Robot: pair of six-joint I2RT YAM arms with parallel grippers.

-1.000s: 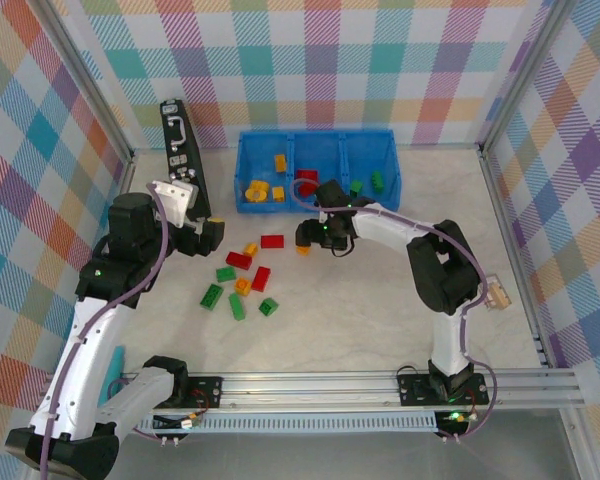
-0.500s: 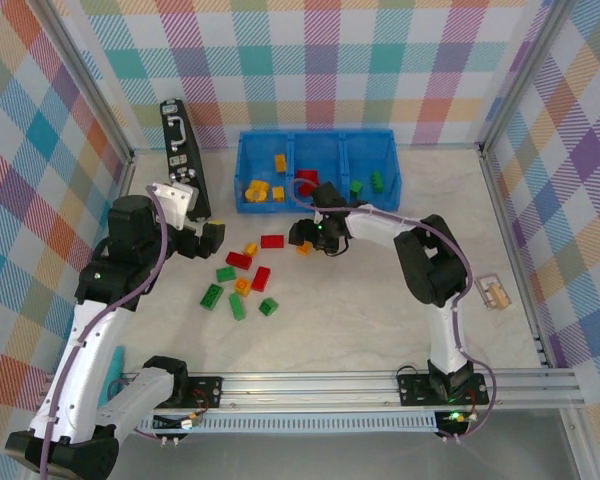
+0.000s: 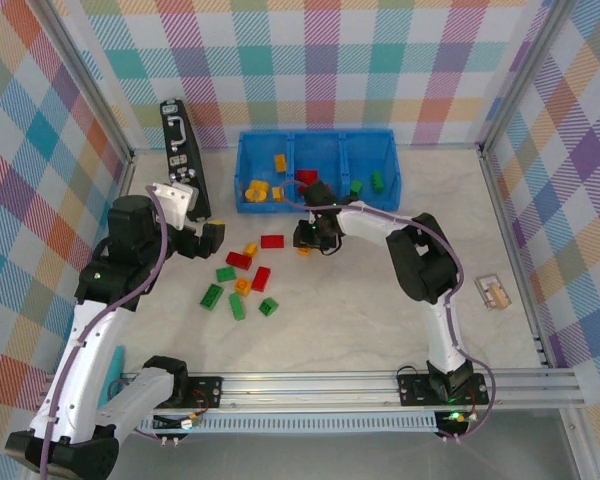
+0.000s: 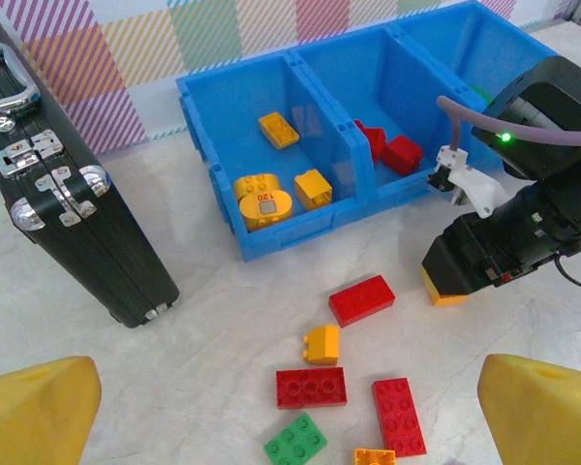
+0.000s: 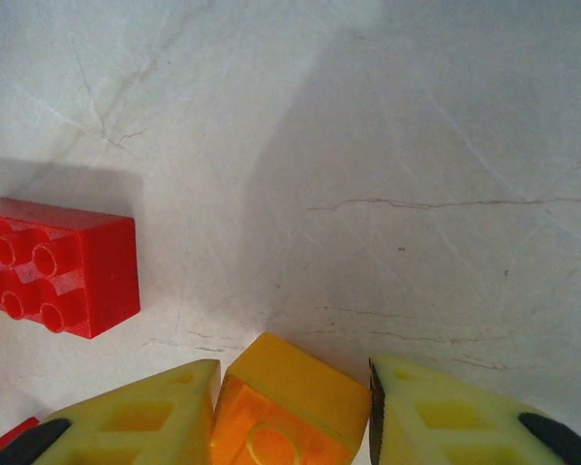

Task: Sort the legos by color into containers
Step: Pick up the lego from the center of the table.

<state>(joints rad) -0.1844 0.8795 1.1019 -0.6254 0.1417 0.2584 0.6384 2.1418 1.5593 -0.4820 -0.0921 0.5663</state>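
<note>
Right hand (image 5: 292,387) — yellow fingers pinching small orange plastic brick (image 5: 295,417) from both sides, low on pale marbled worktop (image 5: 416,145), at 6 o'clock of long blue plastic bin (image 3: 315,207). Left hand (image 4: 290,412) spread wide, empty — over loose red bricks (image 4: 312,387).

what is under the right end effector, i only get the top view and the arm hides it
Observer: The right wrist camera shows an orange brick between the fingers of the right end effector. Both fingers are against its sides, and the brick sits on the table.
Operator: anything beside it that could get caught
Observer: In that same view a red brick lies off to one side, apart from the fingers and from the orange brick.
</note>
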